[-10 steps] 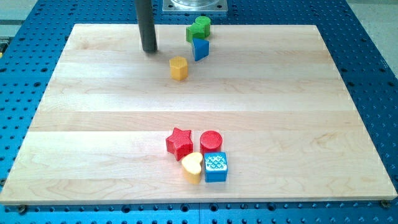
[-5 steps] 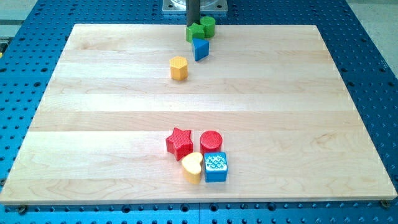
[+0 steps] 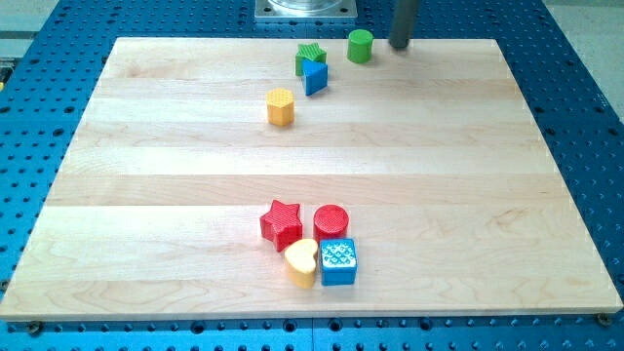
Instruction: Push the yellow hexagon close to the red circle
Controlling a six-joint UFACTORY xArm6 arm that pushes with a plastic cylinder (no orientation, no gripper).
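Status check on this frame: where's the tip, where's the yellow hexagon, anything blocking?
My tip at the view's top, right of the green cylinder. Yellow hexagon untouched, far from red circle. Path between them open.

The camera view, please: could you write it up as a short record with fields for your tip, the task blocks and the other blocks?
tip: my tip at the view's top edge, right of the green cylinder, apart from it
yellow hexagon: upper middle, untouched
red circle: lower middle, far below the hexagon
cluster by circle: red star, yellow heart, blue cube
top group: green block, blue block
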